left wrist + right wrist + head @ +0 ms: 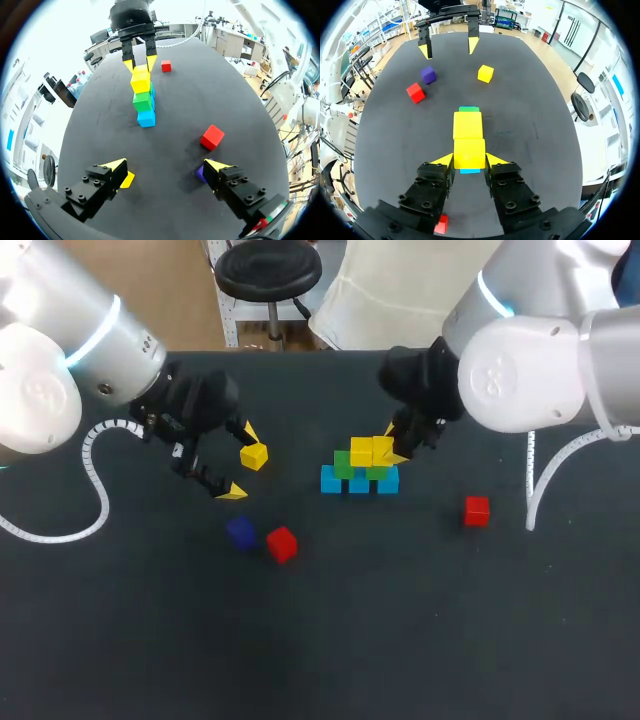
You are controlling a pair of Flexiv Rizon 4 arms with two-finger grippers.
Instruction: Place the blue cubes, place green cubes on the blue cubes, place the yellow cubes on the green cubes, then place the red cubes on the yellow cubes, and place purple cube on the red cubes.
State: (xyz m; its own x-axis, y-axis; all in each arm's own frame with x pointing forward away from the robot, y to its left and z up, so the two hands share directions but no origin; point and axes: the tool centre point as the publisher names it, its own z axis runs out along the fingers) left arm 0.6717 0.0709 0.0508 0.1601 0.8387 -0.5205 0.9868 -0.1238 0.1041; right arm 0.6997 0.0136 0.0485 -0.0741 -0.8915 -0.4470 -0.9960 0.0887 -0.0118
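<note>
Right gripper (469, 160) is clenched on a yellow cube (469, 152), fingers on two opposite flat faces. The cube sits atop the stack (358, 480), touching a second yellow cube (467, 125).

Judged: cubes are light, rigid and smooth-faced. Pinch squarely at mid-height on parallel faces, or they may twist. The stack is loose and is likely to shift if nudged on release.

Left gripper (167, 170) is spread wide and empty over the table (175, 100). A loose yellow cube (128, 180) lies just beside one finger, a purple cube (201, 173) by the other.

Near red cube (282, 544) and far red cube (476, 510) lie well apart from the stack. There is open room around it, well in from the table's edges.
</note>
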